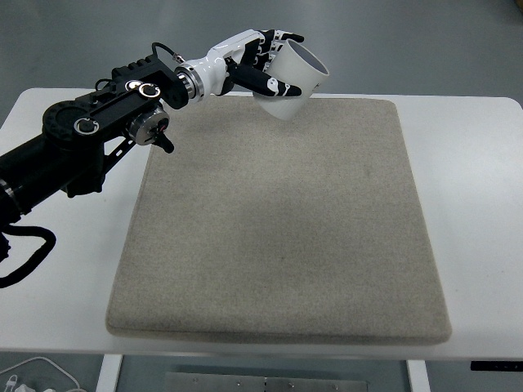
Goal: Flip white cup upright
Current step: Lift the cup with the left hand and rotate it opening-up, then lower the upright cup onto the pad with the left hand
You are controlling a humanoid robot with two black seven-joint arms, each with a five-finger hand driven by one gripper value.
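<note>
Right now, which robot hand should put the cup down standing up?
Left. The left robot hand already grips the white cup, tilted above the far edge of the mat. No right arm shows.

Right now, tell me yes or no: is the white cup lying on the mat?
No. The left hand grips the white cup tilted in the air over the beige mat's far edge.

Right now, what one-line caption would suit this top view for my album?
Left hand holds a tilted white cup above the far edge of a beige mat.

Beige mat [278, 220] on white table [474, 163]
</note>
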